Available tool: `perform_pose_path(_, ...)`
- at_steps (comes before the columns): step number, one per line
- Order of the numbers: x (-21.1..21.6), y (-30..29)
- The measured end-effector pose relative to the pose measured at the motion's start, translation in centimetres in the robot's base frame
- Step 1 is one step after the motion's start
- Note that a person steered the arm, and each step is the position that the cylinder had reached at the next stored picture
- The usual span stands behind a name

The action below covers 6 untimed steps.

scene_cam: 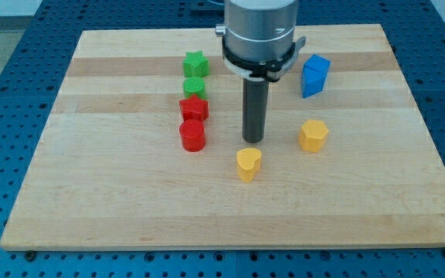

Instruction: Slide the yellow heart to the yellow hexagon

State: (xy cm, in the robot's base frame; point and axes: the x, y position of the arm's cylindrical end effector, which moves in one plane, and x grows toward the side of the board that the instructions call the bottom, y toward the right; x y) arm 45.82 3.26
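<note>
The tool (253, 140), a bare rod grasping nothing, stands just behind the yellow heart (248, 164), apparently not touching. The heart remains apart from the yellow hexagon (313, 135), up to its right; the slide is outstanding.

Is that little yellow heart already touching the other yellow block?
No, apart. The yellow heart lies toward the view's bottom left of the yellow hexagon, bare wood between them. My tip stands just behind the heart.

Pale wooden board (130, 208) with lengthwise grain strips fills most of view. Beneath it, blue perforated table surface (6, 46) shows along all edges, regular grid of holes. Even, bright lighting; soft shadows on wood.
</note>
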Motion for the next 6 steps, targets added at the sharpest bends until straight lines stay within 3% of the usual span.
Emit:
perform_pose_path(2,2.2,-0.9)
perform_pose_path(4,0.8,-1.0)
perform_pose_path(6,5.8,-4.8)
